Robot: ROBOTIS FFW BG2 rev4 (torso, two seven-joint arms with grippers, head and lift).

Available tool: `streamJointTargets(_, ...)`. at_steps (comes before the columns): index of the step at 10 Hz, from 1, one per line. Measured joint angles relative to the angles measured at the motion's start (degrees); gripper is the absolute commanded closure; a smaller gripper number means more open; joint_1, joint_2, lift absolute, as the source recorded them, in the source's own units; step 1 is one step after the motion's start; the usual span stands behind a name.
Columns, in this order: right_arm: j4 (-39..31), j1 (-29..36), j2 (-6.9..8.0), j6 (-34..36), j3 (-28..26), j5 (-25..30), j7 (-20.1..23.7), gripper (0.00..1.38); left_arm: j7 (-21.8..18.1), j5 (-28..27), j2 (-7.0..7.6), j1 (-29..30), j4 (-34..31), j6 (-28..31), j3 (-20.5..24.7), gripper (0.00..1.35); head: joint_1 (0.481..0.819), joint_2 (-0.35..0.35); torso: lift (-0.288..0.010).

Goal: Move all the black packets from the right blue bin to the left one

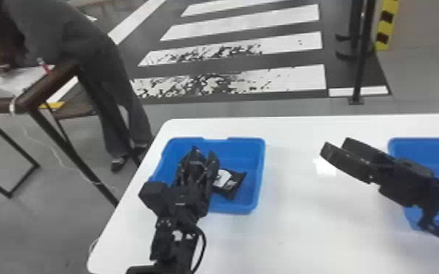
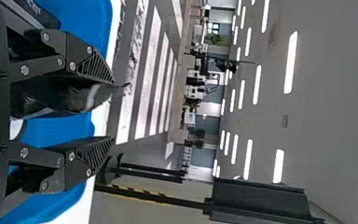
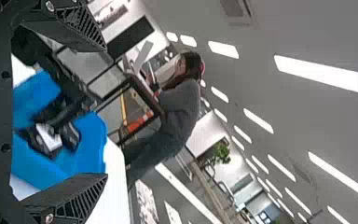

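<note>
In the head view, my left gripper [image 1: 203, 152] is low over the left blue bin [image 1: 261, 175], its fingers apart. A black packet with a white label [image 1: 225, 178] lies in that bin, just right of the fingers. The left wrist view has my left gripper [image 2: 113, 109] open, with a shiny black packet [image 2: 70, 95] against the inner side of one finger and a gap to the other. My right gripper [image 1: 334, 145] stands open between the two bins, above the table; the right wrist view shows the same gripper [image 3: 106, 112] with nothing between its fingers.
The right blue bin [image 1: 417, 147] is partly hidden behind the right arm, so its contents cannot be told. Both bins stand on a white table [image 1: 295, 233]. A dark-edged table [image 1: 25, 102] stands beyond the left side, on the floor.
</note>
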Motion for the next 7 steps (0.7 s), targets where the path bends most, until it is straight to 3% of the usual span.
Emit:
streamJointTargets(1, -1.1, 0.1, 0.27, 2.7, -4.0, 4.8, -1.7, 0.08, -1.8, 2.5, 0.0, 2.2, -2.4, -2.2, -1.0, 0.14, 0.695, 0.271, -0.14)
streamJointTargets(2, -5.0, 1.1, 0.72, 7.4, -9.0, 12.1, -4.9, 0.09, -2.3, 4.2, 0.0, 5.8, -9.0, 1.4, -2.4, 0.11, 0.695, 0.208, -0.14)
streamJointTargets(4, -16.2, 4.2, 2.59, 21.2, -19.0, 29.2, -12.9, 0.1, -2.8, 7.2, 0.51, 10.9, -19.3, 4.8, -6.9, 0.1, 0.695, 0.016, -0.14)
streamJointTargets(7, -17.4, 3.2, 3.4, 33.7, -22.8, 38.6, -18.0, 0.1, -3.0, 8.0, 1.1, 12.9, -22.5, 4.9, -9.8, 0.11, 0.695, -0.104, -0.14)
